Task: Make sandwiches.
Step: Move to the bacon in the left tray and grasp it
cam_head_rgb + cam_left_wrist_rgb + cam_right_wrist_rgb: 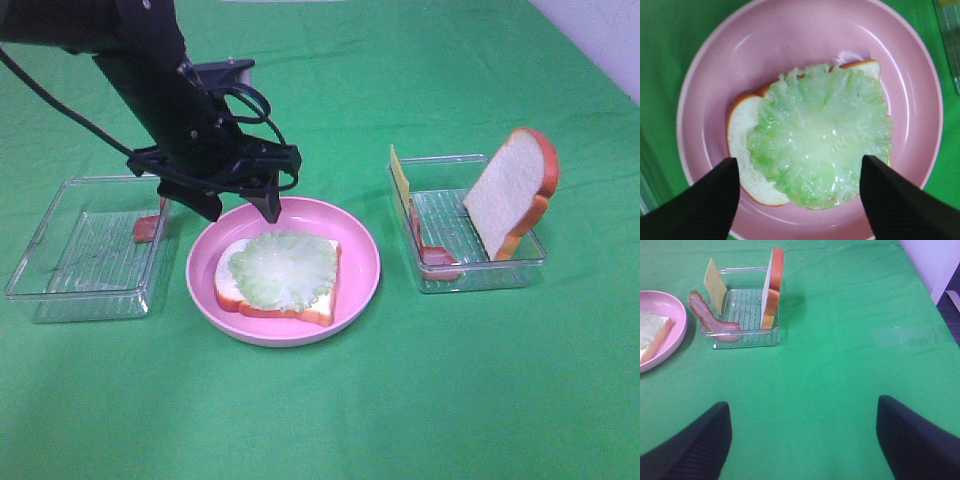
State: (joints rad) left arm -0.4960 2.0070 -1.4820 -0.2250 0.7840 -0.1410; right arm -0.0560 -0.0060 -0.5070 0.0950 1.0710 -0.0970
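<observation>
Exterior high shows you the left gripper (pixel 242 214) hanging over the far rim of the pink plate (pixel 364 262), which sits about midway across the tabletop. Its two fingers are spread wide with nothing between them. A bread slice (pixel 226 291) lies flat on the plate, and a lettuce leaf (pixel 280 268) covers most of it, so you see only the crust and a white margin. From the left wrist view you cannot tell how high the fingertips are above the leaf.

Toward the left edge stands a clear tray (pixel 60 285). A small reddish piece (pixel 147 229) shows at its far right corner, mostly hidden behind the arm (inside the tray or just against it, you can't tell).

Toward the right edge, a second tray (pixel 528 263) holds a cheese square (pixel 400 180) upright at its left wall, a bacon strip (pixel 433 256) along that wall, and a second bread slice (pixel 510 195) leaning at its right side.

You won't find the right gripper (pixel 802 440) in the exterior view. Its wrist view cuts off all but two dark fingertips, well apart and holding nothing, over bare green cloth (pixel 840 365)
</observation>
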